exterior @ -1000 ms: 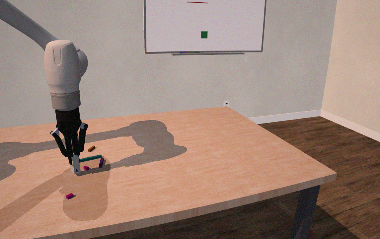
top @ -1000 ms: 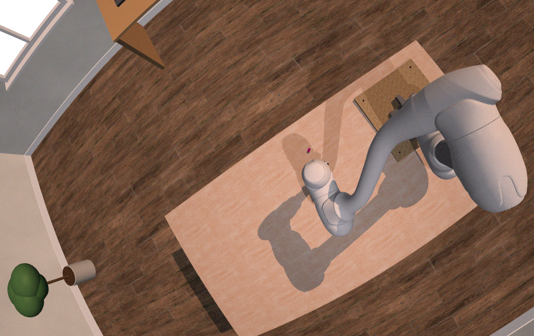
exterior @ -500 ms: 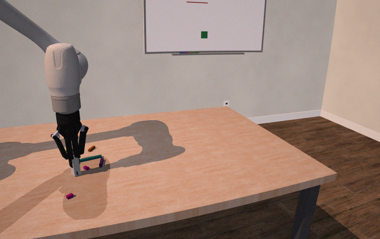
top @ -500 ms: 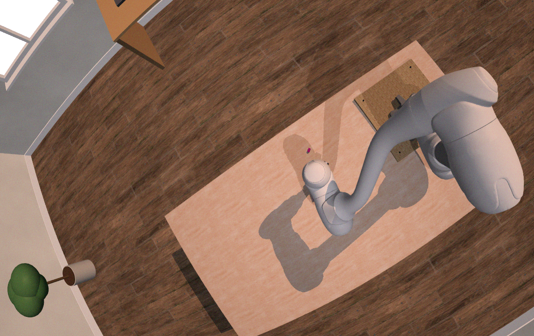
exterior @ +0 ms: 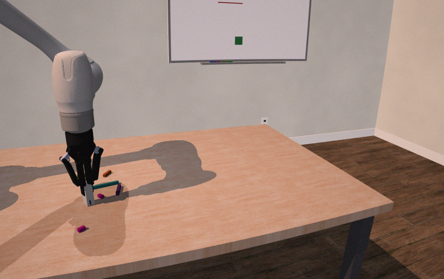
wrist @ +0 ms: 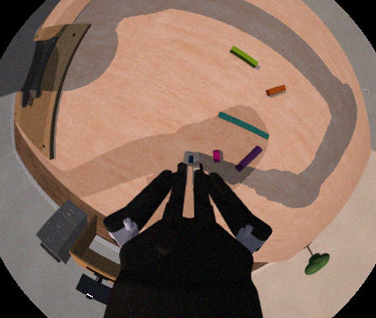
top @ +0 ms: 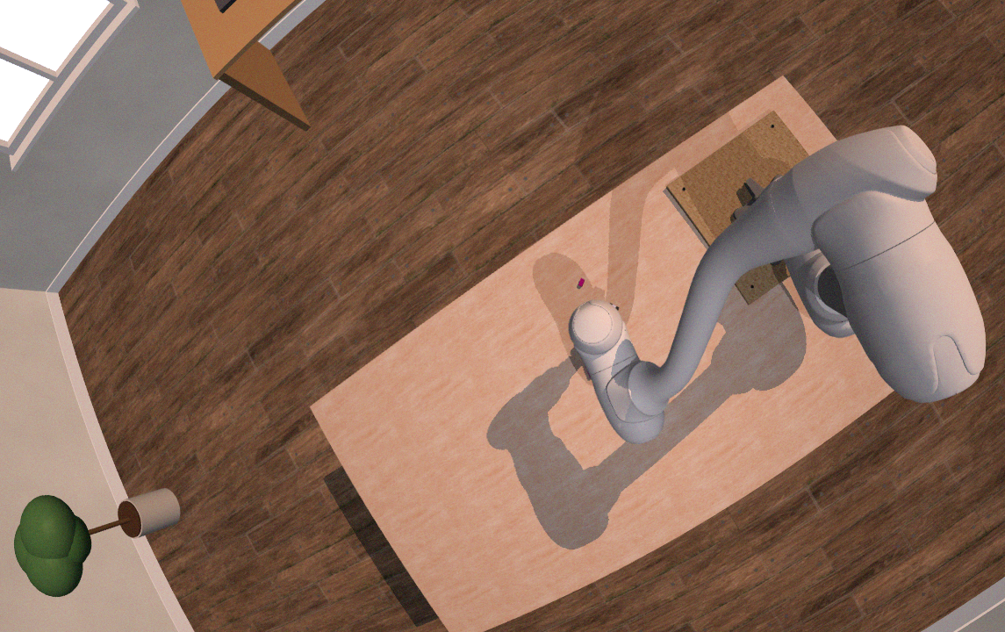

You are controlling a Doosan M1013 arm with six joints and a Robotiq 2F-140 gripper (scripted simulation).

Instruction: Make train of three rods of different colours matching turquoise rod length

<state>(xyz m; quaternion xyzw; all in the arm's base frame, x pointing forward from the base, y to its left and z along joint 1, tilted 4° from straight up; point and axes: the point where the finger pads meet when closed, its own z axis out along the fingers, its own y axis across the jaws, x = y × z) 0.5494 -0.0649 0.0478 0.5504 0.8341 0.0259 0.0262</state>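
Note:
My gripper [exterior: 88,198] [wrist: 191,158] is shut on the blue rod [exterior: 90,202] [wrist: 191,159], low over the table; whether the rod touches the table I cannot tell. One magenta rod [exterior: 101,196] [wrist: 216,155] lies just beside the fingertips. The purple rod [exterior: 118,189] [wrist: 249,158] lies beyond it, at a slant, with a gap between them. The turquoise rod [exterior: 106,185] [wrist: 244,125] lies behind these two. The orange rod [exterior: 107,173] [wrist: 275,90] and lime rod [wrist: 244,56] lie farther off. Another magenta rod [top: 580,283] [exterior: 81,229] lies apart. The arm hides the gripper in the top view.
The table [top: 412,440] [exterior: 251,173] carries a wooden base board [top: 726,157] [wrist: 71,53] near the arm's base. Shadows of the arm cross the rods' area. A whiteboard [exterior: 268,20] hangs on the wall behind.

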